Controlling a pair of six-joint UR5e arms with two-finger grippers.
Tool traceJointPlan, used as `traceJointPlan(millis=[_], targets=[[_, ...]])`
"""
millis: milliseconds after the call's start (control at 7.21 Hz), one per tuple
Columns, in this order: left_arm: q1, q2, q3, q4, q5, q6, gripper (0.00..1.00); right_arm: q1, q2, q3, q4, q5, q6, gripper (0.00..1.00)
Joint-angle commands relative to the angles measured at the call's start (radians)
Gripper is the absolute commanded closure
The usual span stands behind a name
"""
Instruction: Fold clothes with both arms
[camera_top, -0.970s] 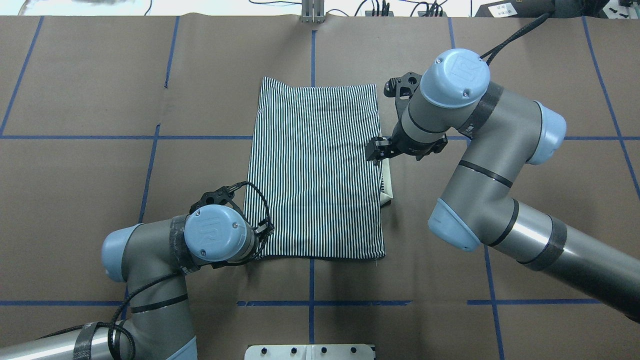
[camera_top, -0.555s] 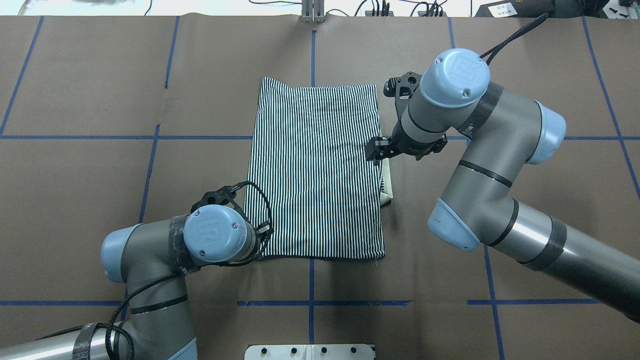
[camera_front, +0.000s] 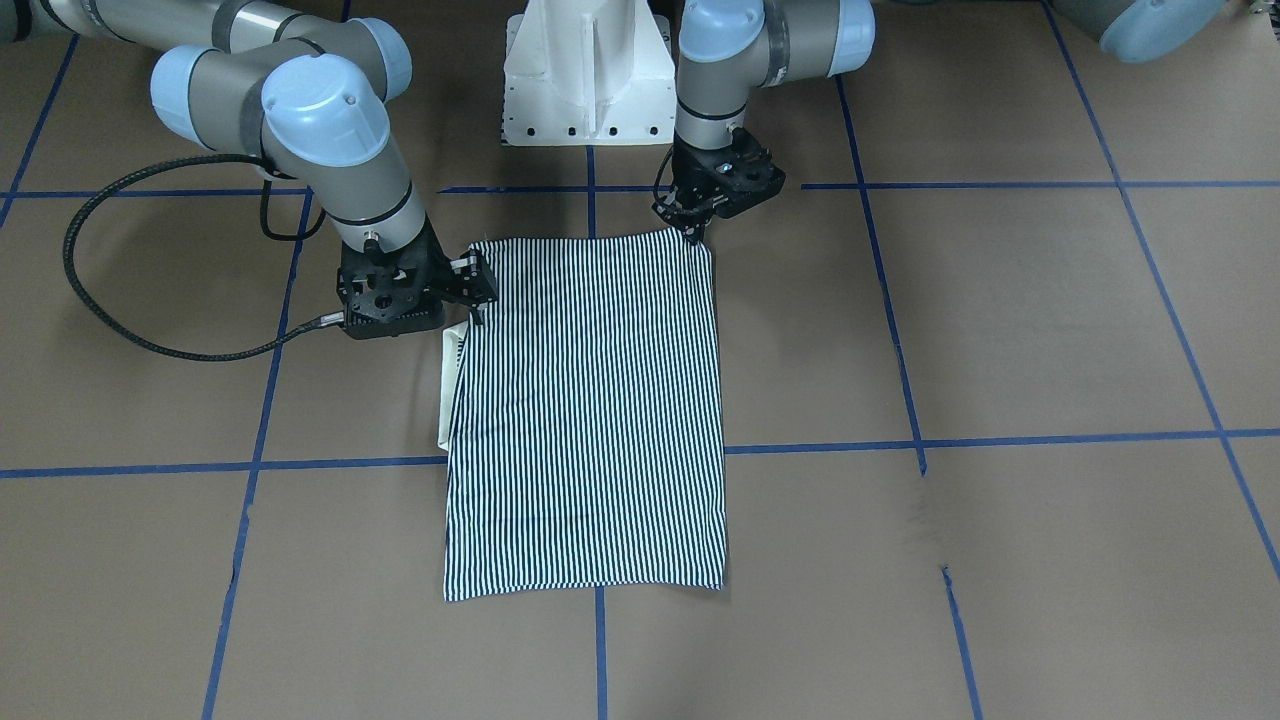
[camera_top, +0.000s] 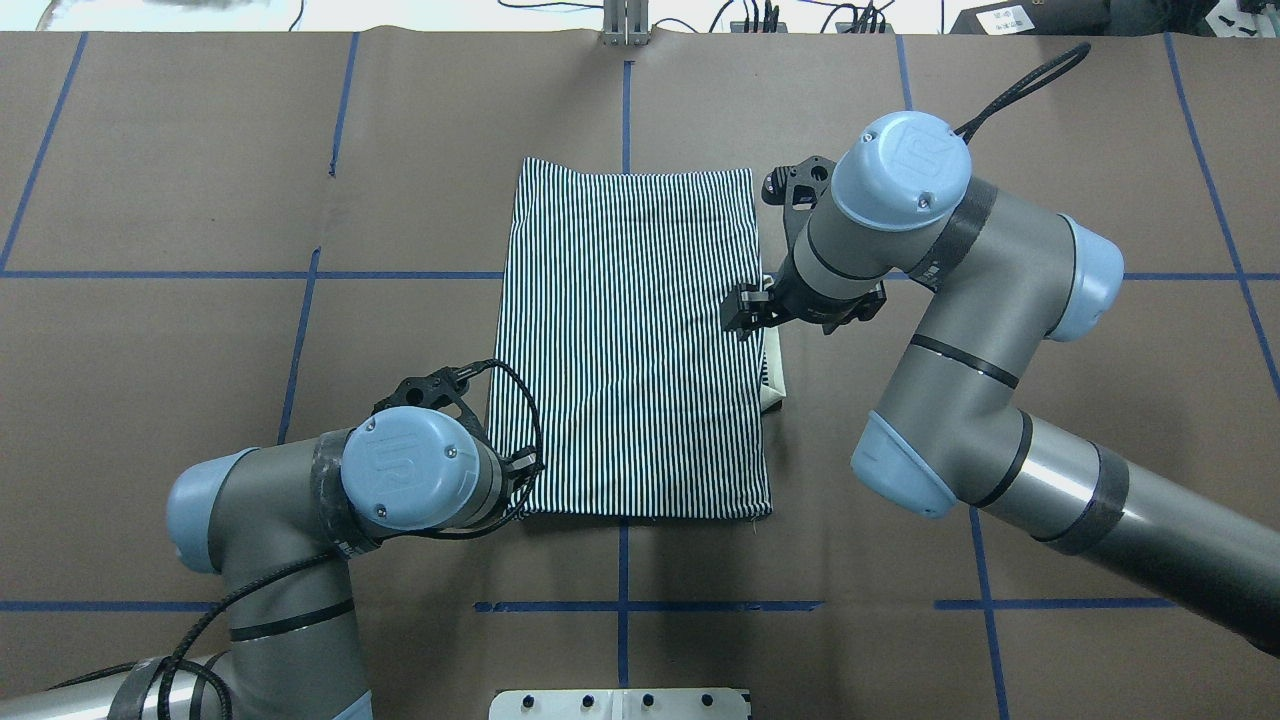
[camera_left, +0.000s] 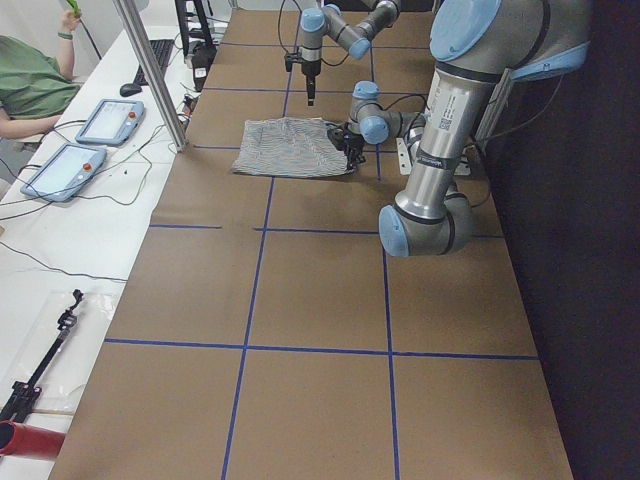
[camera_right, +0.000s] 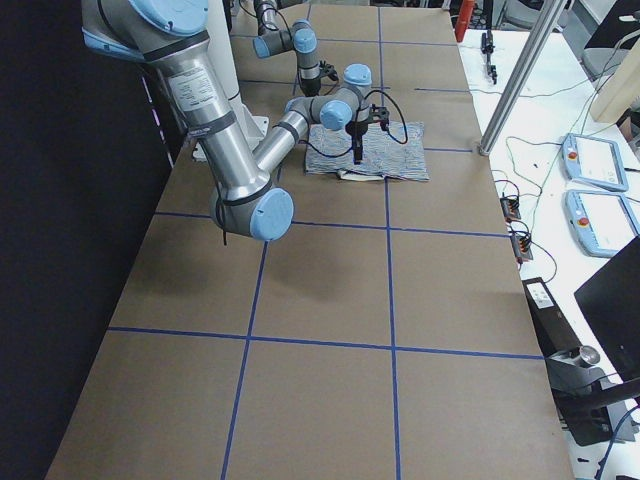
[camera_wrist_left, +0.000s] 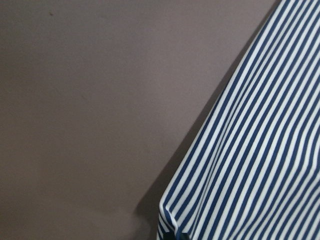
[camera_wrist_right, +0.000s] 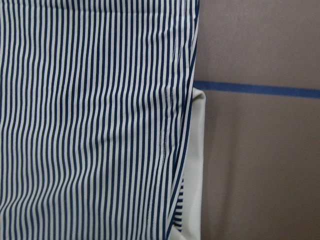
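Lying folded flat on the tabletop (camera_top: 200, 350) in the overhead view, the polo shirt (camera_top: 630, 340) has the left hand (camera_top: 528, 468) at its near corner and the right hand (camera_top: 745, 312) at its side edge. Front view: left hand pinches that corner; right hand is open, not gripping.

l gripper (camera_front: 690, 230), r gripper (camera_top: 742, 315) low, pointing down

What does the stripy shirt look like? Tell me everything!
The shirt is soft cloth with thin navy-and-white stripes, folded into a flat, tidy rectangle on the brown table. A bit of cream collar peeks out from under one long side. The left gripper meets a corner near the robot; the right gripper is at the collar side. The left one pinches it; the right one is open.
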Motion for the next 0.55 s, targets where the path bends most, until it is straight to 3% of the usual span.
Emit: traceJointPlan(millis=[0,277,416], targets=[[0.021,0.003,-0.034,0.035,-0.002,0.022,1.00,-0.088,-0.003,0.040,0.001,0.002,0.282,0.00],[0.021,0.003,-0.029,0.029,-0.004,0.024,1.00,-0.199,0.009,0.040,0.006,-0.032,0.695,0.00],[0.021,0.003,-0.028,0.028,-0.004,0.024,1.00,-0.252,0.011,0.038,0.023,-0.135,0.822,0.00]])
